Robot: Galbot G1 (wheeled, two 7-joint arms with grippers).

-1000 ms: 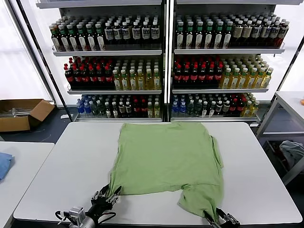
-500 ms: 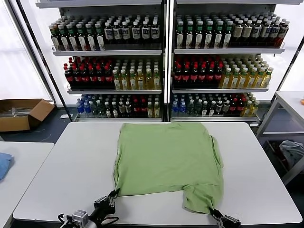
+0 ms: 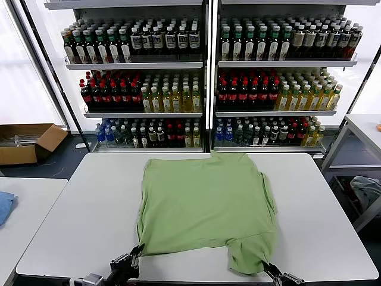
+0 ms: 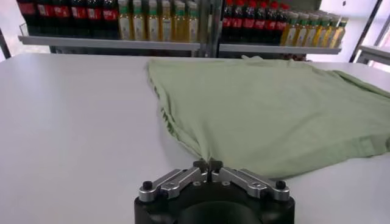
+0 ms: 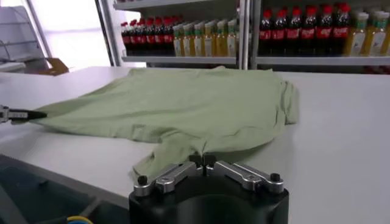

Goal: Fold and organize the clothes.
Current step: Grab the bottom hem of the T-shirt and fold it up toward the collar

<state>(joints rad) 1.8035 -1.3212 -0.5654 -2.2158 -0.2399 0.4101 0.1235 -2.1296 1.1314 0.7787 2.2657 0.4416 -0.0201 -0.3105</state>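
Note:
A light green shirt [image 3: 208, 199] lies spread flat on the white table [image 3: 89, 208], its back up, so collar and print are hidden. My left gripper [image 3: 138, 250] is shut on the shirt's near left hem corner at the table's front edge; the left wrist view shows the jaws [image 4: 208, 165] pinching the fabric [image 4: 274, 103]. My right gripper [image 3: 266, 266] is shut on the shirt's near right corner, where a flap hangs forward; the right wrist view shows the jaws [image 5: 202, 160] clamped on the cloth [image 5: 183, 103].
Drink shelves [image 3: 208, 77] full of bottles stand behind the table. A cardboard box [image 3: 27, 142] lies on the floor at the left. A blue cloth [image 3: 5, 205] lies on a side table at the left. A second table [image 3: 363, 128] with a pale bundle [image 3: 366, 190] under it is at the right.
Both grippers have pulled the shirt's near edge toward the table's front. The fabric has slid forward and the near hem has stretched flatter.

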